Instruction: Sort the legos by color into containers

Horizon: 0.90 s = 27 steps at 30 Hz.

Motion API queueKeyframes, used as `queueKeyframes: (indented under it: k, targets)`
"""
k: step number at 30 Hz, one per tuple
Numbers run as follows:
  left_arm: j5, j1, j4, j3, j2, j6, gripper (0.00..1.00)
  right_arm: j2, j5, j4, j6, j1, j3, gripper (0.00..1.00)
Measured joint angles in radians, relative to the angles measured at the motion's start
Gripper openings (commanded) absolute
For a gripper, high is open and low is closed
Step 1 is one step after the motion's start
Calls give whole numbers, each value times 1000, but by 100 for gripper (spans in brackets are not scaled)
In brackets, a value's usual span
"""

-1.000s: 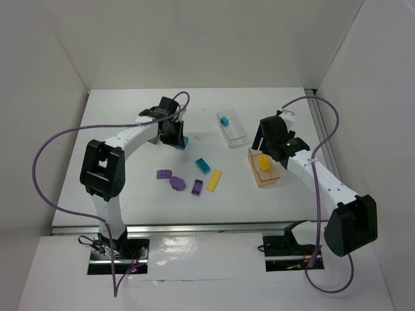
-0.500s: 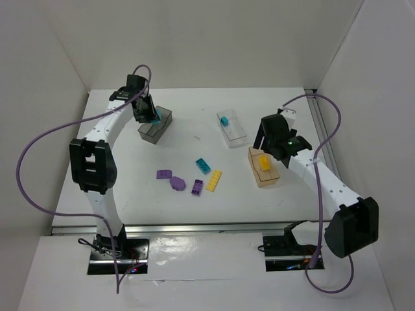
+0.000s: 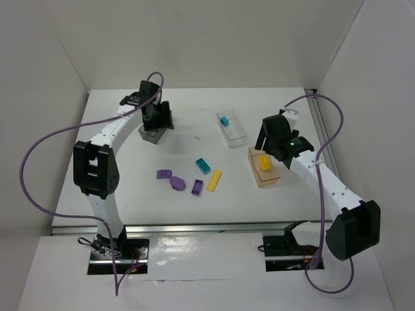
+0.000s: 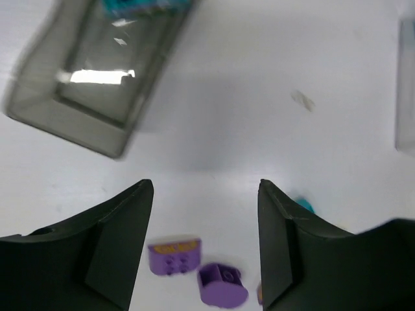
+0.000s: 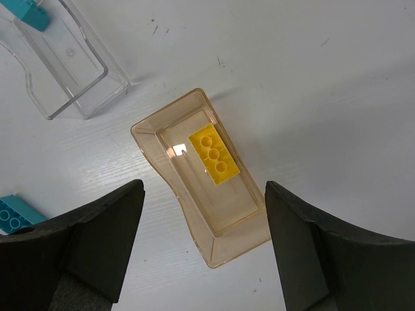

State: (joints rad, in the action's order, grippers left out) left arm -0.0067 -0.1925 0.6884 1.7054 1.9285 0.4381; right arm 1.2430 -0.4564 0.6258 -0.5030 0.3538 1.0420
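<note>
My left gripper (image 3: 157, 119) hangs open and empty just past the smoky dark grey tub (image 3: 149, 135). In the left wrist view that tub (image 4: 91, 78) lies up left of my gripper (image 4: 204, 188), with a blurred teal lego (image 4: 146, 6) at its far end. My right gripper (image 3: 275, 139) stands open above the amber tub (image 5: 207, 181), which holds a yellow lego (image 5: 214, 154). The clear tub (image 3: 233, 129) holds a teal lego (image 3: 224, 120). Loose on the table lie purple legos (image 3: 164, 173) (image 3: 197, 187), a rounded purple one (image 3: 177, 183), a yellow (image 3: 214, 180) and a teal (image 3: 203, 166).
White walls close in the table on the left, back and right. Both arms' purple cables loop high above the table sides. The arm bases stand at the near edge.
My left gripper carried a teal lego left and back to the dark grey tub, then opened; the lego now lies in the tub. The right arm has barely moved.
</note>
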Motion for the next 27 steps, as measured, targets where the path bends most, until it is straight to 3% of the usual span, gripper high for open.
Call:
queueKeyframes:
  k: [2,3,11,19,24,27]
  targets:
    - [6,-60,0,-67,-60,33,75,0,0,2,0,-3,0,82]
    - [5,-94,-6,-100,-85,50,83,0,1,2,0,-5,0,83]
    - [-70,-347,-16,-255,-122,353,97,0,19,3,2,-6,0,86]
    - [-175,-490,-3,-195,10,597,93,-37,20,6,3,-6,-4,87]
    - [-230,-502,22,-192,87,694,83,-66,19,8,3,-6,-5,87]
    - [-248,-502,29,-179,117,725,72,-67,20,11,3,-6,-9,87]
